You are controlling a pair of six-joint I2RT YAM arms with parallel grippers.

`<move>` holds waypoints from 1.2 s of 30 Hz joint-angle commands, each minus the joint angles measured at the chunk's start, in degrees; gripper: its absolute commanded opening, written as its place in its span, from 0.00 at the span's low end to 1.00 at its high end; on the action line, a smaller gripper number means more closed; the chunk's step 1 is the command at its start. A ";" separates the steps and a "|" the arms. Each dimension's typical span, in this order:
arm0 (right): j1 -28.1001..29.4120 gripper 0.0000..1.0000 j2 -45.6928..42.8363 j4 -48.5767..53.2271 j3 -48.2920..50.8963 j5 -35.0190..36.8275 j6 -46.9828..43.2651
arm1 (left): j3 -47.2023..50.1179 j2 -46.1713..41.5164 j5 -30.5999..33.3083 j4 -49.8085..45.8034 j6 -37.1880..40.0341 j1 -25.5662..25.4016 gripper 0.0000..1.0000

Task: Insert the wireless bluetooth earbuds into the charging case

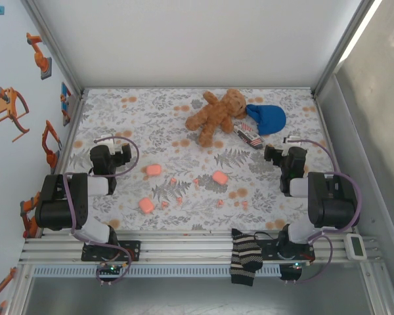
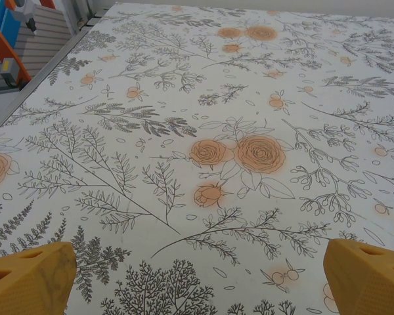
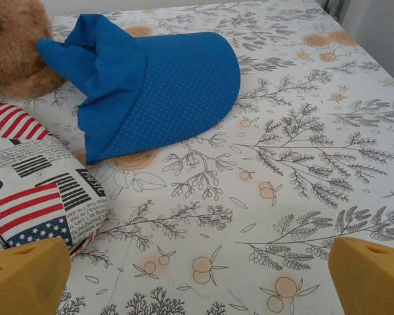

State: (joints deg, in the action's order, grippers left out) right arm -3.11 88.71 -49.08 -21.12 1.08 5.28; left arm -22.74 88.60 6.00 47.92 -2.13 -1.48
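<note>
Three pink rounded-square charging cases lie mid-table: one (image 1: 153,170) nearest my left gripper, one (image 1: 219,177) in the centre, one (image 1: 146,205) at the near left. Several tiny salmon-pink earbuds are scattered among them, for instance one earbud (image 1: 173,181), another (image 1: 220,203) and a third (image 1: 244,204). My left gripper (image 1: 111,140) (image 2: 197,289) stands open over bare floral cloth, left of the cases. My right gripper (image 1: 282,142) (image 3: 197,282) is open too, at the right side, with nothing between its yellow fingertips (image 3: 26,275).
A brown teddy bear (image 1: 217,115) lies at the back centre beside a blue cap (image 1: 268,118) (image 3: 157,85). A flag-print pouch (image 1: 249,136) (image 3: 39,190) sits close to the right gripper's left finger. A striped sock (image 1: 245,257) hangs over the front rail.
</note>
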 commanded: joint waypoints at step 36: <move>5.47 0.99 -31.07 80.72 -31.73 -21.50 -1.48 | -19.03 -40.13 -15.95 -60.14 -22.62 -3.84 0.96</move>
State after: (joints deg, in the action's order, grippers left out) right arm 1.06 59.00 19.42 -50.72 -18.85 5.45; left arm -39.75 49.58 -3.57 -6.50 -20.45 -4.93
